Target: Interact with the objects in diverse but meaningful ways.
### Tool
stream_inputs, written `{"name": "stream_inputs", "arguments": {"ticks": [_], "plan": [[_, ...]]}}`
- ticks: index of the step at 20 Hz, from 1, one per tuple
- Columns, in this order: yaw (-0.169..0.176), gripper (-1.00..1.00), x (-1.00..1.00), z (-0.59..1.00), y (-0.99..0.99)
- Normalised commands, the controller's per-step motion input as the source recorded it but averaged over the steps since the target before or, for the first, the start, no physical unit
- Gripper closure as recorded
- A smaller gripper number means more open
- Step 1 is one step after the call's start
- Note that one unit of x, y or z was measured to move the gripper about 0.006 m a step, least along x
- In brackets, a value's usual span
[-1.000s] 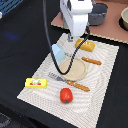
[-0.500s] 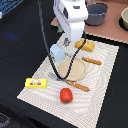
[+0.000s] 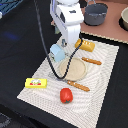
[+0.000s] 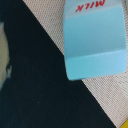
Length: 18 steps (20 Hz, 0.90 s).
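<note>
Milk carton (image 3: pixel 56 52) sits on the striped placemat (image 3: pixel 107 70), just beside the pale plate (image 3: pixel 72 69) on the exterior view's left, w/ the arm's gripper (image 3: pixel 61 46) right over it. In the wrist view the carton (image 4: pixel 95 37) fills the upper right of the shot, red "MILK" print at one end, lying half over the mat edge (image 4: pixel 50 10) next to the dark table (image 4: pixel 35 75).

The fingers are spread. Looks to me like the carton is the thing being worked on now, either about to be gripped or just let go.

To do it well, I'd say: line the fingers across the carton's narrow sides, not the long way, since it's a light box & will twist if caught off-centre. Come straight down, no sideways drag, or it'll slide off the mat. Watch the black cable (image 3: pixel 50 65) looping near the plate.

Elsewhere: bread loaf (image 3: pixel 86 46) past the plate, yellow packet (image 3: pixel 36 83) & red fruit (image 3: pixel 66 95) near the mat's close edge, well apart from the carton. Fork (image 3: pixel 92 61) & knife (image 3: pixel 75 86) flank the plate.
</note>
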Motion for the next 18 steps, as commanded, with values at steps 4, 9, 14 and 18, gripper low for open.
{"name": "stream_inputs", "arguments": {"ticks": [4,9,14,18], "plan": [[0.000,-1.00,-0.20,-0.13,-0.26],[0.009,-1.00,-0.28,-0.28,-0.12],[0.012,-1.00,-0.31,-0.35,-0.13],[0.011,-1.00,-0.27,-0.30,-0.10]]}}
